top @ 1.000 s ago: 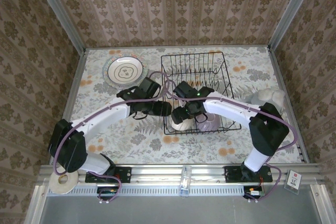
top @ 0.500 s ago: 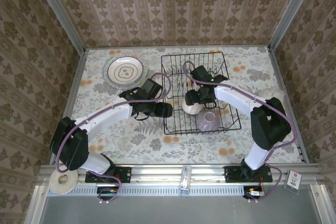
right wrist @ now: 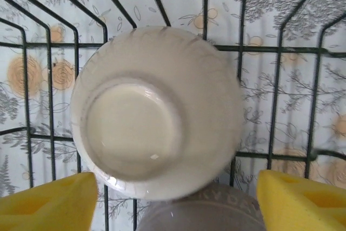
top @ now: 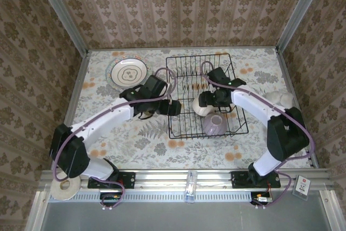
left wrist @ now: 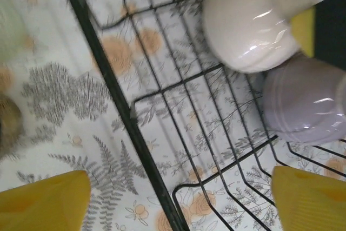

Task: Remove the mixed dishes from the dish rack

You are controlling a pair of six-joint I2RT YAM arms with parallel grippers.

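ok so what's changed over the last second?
Right gripper travelled back and right across the dish rack. The cream bowl appears to have shifted with it from the near-left corner, and now sits upside down between its open jaws. Left gripper stayed at the rack's left edge, jaws open. Lilac bowl and patterned plate stayed put.

Only a little lettering shows up from where I stand. Raised letters curve round the rim of the upturned lilac bowl point(right wrist: 216, 212) in the rack, seen from the right wrist. The cream bowl point(right wrist: 157, 112) in front cuts them off, so I cannot make a word of them. A small white card point(top: 301, 185) with a red mark lies at the desk's near right corner, its print too small to read.
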